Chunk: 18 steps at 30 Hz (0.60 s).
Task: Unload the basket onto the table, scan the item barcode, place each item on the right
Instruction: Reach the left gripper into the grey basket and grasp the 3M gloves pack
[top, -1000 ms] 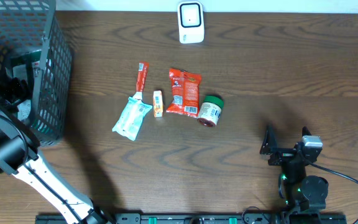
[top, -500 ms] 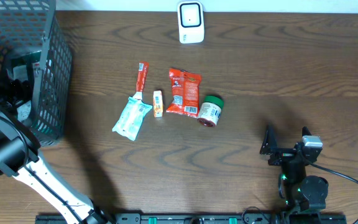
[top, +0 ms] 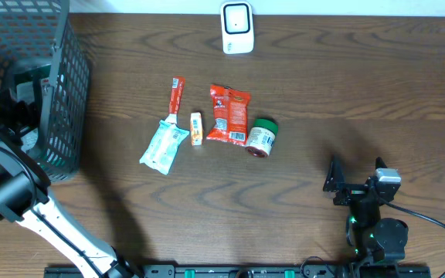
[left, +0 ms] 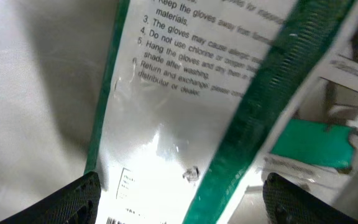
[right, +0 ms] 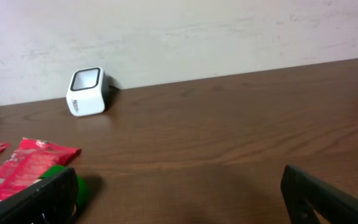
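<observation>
Glove package (left: 166,118), close before left end effector (left: 182,186), jaws apart

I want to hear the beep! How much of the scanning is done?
Done: nothing I can confirm; the red snack bag lies away from the scanner. In hand: the left gripper is open over a glove pack inside the basket. Left: grip it, show its barcode to the scanner. The right gripper rests open.
</observation>
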Each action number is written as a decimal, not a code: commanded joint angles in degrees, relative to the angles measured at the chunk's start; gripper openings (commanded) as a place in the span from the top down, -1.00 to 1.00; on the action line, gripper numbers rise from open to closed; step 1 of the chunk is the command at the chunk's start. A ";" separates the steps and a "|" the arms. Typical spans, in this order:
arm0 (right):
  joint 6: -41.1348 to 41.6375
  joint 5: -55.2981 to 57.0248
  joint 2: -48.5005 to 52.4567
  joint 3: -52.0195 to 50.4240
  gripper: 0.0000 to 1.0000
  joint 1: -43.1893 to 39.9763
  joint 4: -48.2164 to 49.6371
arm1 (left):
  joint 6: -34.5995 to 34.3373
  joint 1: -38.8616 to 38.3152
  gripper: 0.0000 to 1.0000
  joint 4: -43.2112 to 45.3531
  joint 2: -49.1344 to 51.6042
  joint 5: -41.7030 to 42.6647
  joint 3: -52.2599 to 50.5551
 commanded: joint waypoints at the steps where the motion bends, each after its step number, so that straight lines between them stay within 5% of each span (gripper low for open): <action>1: -0.66 -0.07 0.02 -0.07 -0.99 -0.42 -0.24 | 0.42 0.20 -0.68 -0.26 -3.76 -0.61 -0.09; 18: -0.66 -0.07 0.02 -0.07 -0.99 -0.42 -0.24 | 0.39 0.00 -0.68 10.36 -3.58 -4.09 -15.39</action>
